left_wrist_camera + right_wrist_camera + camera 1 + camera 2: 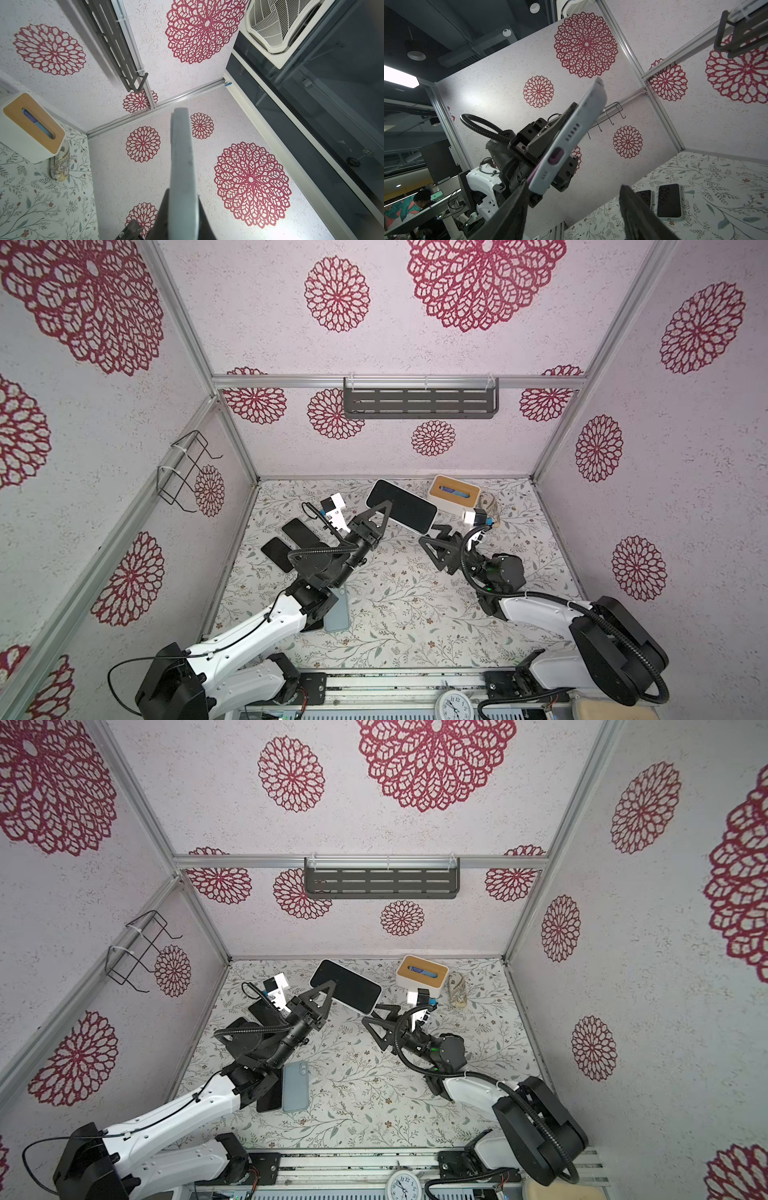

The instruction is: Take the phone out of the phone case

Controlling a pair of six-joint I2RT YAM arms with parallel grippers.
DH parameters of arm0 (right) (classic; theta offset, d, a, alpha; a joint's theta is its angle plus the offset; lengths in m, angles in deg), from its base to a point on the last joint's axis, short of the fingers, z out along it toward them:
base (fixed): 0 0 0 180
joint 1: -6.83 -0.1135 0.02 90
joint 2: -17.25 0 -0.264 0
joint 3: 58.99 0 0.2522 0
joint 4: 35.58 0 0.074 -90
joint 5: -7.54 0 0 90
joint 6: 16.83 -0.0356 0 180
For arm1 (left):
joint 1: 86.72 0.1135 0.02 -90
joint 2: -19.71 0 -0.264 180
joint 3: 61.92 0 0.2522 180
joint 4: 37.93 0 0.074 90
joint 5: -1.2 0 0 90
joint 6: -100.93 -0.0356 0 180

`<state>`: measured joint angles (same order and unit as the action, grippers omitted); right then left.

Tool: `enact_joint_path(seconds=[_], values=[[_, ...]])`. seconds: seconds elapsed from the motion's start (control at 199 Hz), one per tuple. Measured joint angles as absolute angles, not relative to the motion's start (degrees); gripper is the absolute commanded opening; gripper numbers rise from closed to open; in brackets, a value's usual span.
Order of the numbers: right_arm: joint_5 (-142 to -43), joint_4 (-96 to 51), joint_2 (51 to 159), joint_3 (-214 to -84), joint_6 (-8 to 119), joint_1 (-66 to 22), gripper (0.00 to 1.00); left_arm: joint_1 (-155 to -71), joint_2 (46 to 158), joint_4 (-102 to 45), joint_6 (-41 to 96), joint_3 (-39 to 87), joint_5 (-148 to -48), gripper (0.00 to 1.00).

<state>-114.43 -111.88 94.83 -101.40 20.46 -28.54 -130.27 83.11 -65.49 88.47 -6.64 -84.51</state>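
The left gripper (385,508) pinches the long side of a flat black-glass phone (401,506) seated in its smooth, round-cornered off-white phone case (571,133). The pair is held raised and tilted above the far edge of the floral-print worktop (399,614), near its middle. The right gripper (427,535) stands wide and empty just beside the phone's nearer end. Only the right wrist view shows the case's end — an oval port cut-out and rows of small holes. The left wrist view gives a thin pale strip, edge-on. Mid-worktop is bare print, and a white wood-lidded tissue box (455,495) sits toward the far-right corner.
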Motion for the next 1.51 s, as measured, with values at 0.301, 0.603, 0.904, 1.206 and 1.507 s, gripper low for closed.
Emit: enact_joint_path(seconds=[0.301,0.603,0.904,1.206,1.507], values=[[-114.2,-112.0,95.2,-101.4,19.0,-27.7,0.70,-130.4,84.2,-67.2,87.3,-6.6,-84.7,0.00],[-114.7,-113.8,97.5,-102.4,17.1,-27.1,0.66,-130.7,85.4,-69.3,85.7,-6.6,-83.6,0.00],[-115.8,-115.1,101.5,-104.7,14.2,-26.4,0.60,-130.9,85.4,-68.9,83.4,-6.6,-80.2,0.00],[-116.2,-115.1,104.8,-105.7,10.6,-25.7,0.54,-131.2,85.4,-68.9,82.1,-6.6,-78.8,0.00],[-117.2,-114.9,101.5,-102.0,9.5,-24.4,0.67,-129.9,83.7,-65.3,82.6,-6.7,-82.4,0.00]])
